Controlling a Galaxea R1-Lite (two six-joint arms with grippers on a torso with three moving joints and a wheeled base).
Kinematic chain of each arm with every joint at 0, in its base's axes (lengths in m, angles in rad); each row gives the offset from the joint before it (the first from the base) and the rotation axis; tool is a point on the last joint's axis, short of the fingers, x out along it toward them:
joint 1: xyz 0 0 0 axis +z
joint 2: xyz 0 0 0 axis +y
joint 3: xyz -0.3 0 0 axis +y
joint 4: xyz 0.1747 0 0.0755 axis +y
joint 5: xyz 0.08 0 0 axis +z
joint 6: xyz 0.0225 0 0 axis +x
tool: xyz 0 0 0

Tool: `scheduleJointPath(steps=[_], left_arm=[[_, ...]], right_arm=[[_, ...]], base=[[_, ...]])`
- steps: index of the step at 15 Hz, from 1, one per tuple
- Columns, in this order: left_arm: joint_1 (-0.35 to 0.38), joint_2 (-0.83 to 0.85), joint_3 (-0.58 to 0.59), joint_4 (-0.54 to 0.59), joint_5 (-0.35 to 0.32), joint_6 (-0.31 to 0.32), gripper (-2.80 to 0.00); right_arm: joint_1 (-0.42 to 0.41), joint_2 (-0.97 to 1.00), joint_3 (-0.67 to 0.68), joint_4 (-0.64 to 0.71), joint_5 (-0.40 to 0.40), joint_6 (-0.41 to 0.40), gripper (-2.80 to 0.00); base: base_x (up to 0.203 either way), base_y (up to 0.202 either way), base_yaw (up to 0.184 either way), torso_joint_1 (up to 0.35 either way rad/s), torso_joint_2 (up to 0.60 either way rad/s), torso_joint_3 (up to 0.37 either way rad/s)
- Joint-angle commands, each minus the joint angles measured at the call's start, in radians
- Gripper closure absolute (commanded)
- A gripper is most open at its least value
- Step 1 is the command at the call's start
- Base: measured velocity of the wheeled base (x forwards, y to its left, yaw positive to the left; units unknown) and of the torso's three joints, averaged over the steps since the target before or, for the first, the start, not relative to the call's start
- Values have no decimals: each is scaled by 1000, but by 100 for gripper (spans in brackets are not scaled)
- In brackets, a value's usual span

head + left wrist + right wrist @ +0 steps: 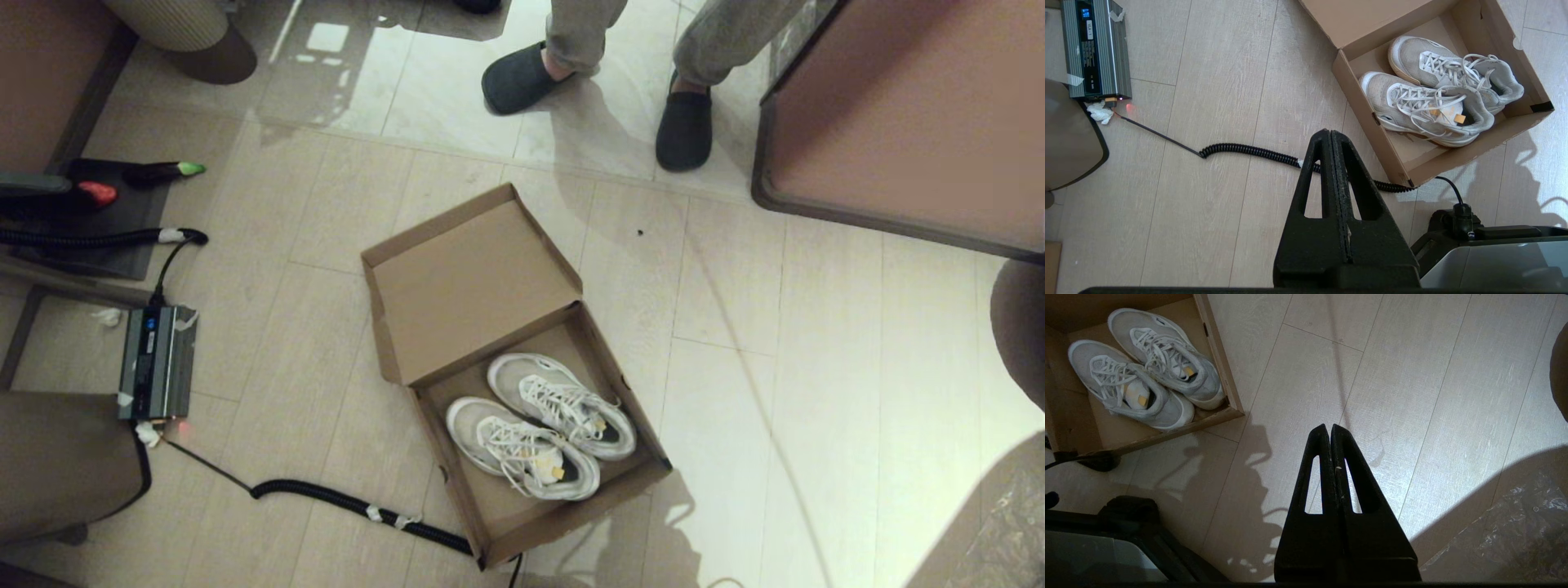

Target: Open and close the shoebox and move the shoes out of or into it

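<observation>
Shoebox, lid open, shoes inside; both arms parked.

Nearest, the left gripper (1331, 132) and right gripper (1329, 426) are held clenched and empty above bare floor, either side of the shoebox (457, 490). The shoes (543, 425) are laid side by side within, ready for lifting out. The lid (469, 286) is propped back, towards a person's slippers (684, 126) beyond.
</observation>
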Motion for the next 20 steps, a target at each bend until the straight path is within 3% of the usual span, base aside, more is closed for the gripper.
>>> scheduleJointPath(steps=[1, 20], left_arm=[[0, 0, -1, 0, 1, -1, 0], [0, 0, 0, 0, 0, 0, 0]], right_arm=[[0, 1, 0, 0, 0, -2, 0], [0, 1, 0, 1, -3, -6, 0]], base=[[0, 0, 0, 0, 0, 0], [0, 0, 0, 0, 0, 0]])
